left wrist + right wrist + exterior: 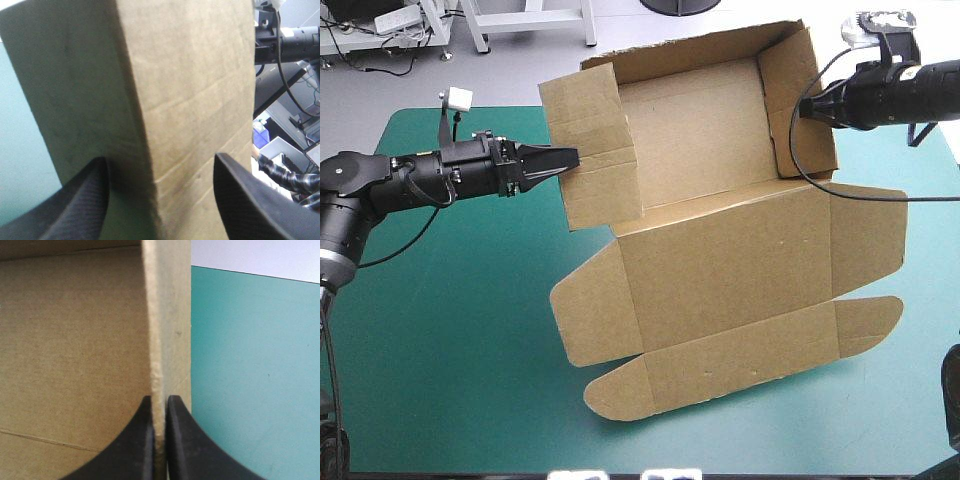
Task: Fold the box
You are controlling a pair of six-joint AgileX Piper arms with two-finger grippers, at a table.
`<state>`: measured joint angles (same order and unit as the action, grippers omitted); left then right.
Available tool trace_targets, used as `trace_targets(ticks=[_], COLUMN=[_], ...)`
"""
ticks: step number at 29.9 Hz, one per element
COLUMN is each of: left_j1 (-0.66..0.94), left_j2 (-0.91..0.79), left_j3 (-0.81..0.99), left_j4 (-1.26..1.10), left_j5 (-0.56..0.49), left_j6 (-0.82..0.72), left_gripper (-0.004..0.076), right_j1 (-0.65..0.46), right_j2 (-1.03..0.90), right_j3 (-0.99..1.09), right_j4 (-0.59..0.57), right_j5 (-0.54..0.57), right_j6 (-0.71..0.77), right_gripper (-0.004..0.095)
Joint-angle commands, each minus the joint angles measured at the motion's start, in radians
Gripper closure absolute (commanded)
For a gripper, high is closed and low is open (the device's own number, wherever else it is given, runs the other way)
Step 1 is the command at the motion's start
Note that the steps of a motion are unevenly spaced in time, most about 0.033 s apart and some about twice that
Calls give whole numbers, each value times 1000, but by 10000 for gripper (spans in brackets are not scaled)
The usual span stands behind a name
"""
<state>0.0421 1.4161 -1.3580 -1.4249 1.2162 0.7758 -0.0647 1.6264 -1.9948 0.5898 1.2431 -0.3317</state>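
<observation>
While the brown box (720, 250) is held up over the teal-green worktop (450, 350), tray toward 12 o'clock and lid flat toward 6, the left tool (572, 158) stands open astride the raised 9 o'clock wall. The right tool (159, 400) is clamped on the 3 o'clock wall, which hides one of its tips from the high view.

A table (395, 115) fills most of the high view, under a smooth teal-green cover (450, 340). The cover lies flat and unwrinkled up to the table's far edge, where the far-left corner is rounded. It shows widest at the table's left side, and as narrower strips along the near edge and right side.
</observation>
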Motion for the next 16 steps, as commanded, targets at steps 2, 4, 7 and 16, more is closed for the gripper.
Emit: trace_targets(ticks=[2,4,7,16], left_j1=[-6,-6,-6,-116], left_j2=[-38,-38,-38,-38], left_j3=[-33,-33,-33,-34], left_j4=[-106,-106,-106,-4], left_j5=[50,34,0,-216], left_j6=[3,3,3,-23], left_gripper=[279,271,271,272], right_j1=[-3,-3,-1,141], right_j2=[-39,-35,-29,-23], right_j3=[-26,-26,-26,-26], right_j4=[65,70,74,-53], right_j5=[-16,-16,-16,-93], right_j6=[10,14,22,105], right_gripper=[931,931,930,920])
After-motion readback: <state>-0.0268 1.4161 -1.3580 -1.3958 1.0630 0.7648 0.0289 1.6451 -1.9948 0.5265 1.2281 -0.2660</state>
